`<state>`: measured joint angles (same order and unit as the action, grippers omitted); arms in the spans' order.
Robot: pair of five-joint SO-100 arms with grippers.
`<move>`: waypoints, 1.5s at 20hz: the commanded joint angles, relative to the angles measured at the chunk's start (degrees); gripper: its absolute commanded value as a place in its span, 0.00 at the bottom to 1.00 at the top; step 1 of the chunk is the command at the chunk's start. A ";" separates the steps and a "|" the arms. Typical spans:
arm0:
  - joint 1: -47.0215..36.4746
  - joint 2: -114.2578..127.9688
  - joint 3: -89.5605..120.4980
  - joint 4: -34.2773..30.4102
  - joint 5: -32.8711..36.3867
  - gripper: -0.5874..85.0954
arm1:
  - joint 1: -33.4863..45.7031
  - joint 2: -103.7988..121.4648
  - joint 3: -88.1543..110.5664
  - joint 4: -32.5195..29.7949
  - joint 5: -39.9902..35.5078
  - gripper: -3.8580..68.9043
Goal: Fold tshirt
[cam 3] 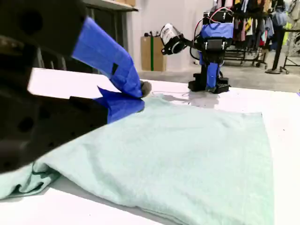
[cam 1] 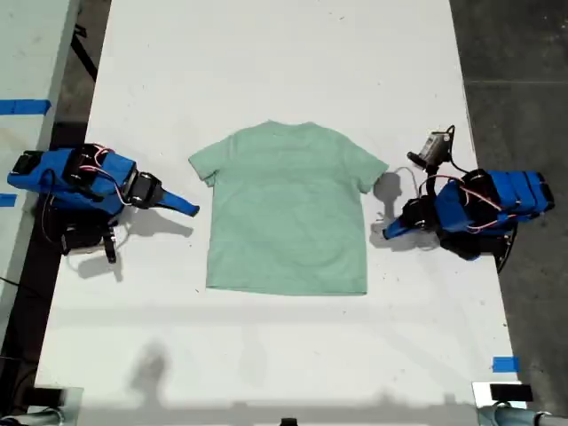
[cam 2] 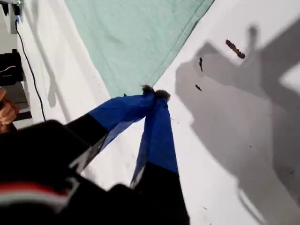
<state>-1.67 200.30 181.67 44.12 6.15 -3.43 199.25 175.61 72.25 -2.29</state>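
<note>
Both hands are clenched with nothing between their blue jaws. The first hand [cam 1: 389, 233] sits low over the tabletop [cam 1: 266, 71] at the exterior view's right, pointing towards the tshirt [cam 1: 288, 213]. It is just beside the garment's side edge, below the nearer sleeve. In the first wrist view its two jaw tips meet at a point [cam 2: 155, 93] right at the edge of the mint cloth [cam 2: 136, 42]. Whether they touch the cloth cannot be told. A person's hand [cam 2: 6, 110] shows at the border of that view.

The second hand [cam 1: 193, 210] is at the exterior view's left, also pointing inwards. It lies near the other sleeve but is apart from it, with white surface between. The second wrist view shows its jaws pressed together [cam 3: 140, 93], looking across the cloth [cam 3: 197, 154] towards the other arm [cam 3: 211, 42]. Behind that arm, clothes hang on a rack [cam 3: 262, 18].

The tshirt lies flat in the middle of the tabletop. Both short sleeves are spread, the collar points to the far side of the exterior view, and the hem is straight on the near side. It is unfolded, with only faint creases. A strip of blue tape [cam 1: 504, 364] marks the tabletop at the exterior view's lower right.
</note>
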 commanded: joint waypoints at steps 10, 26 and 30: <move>-28.56 -58.54 -57.39 22.59 14.59 0.01 | 32.96 -55.20 -52.82 14.06 -33.13 0.07; -42.80 -82.71 -76.82 43.42 31.46 0.06 | 55.63 -87.45 -79.89 17.23 -64.60 0.42; -41.57 -84.81 -76.82 41.40 31.29 0.07 | 58.97 -86.66 -63.02 1.76 -67.85 0.43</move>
<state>-44.56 115.75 107.93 86.84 37.35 54.05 111.18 107.67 82.35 -68.55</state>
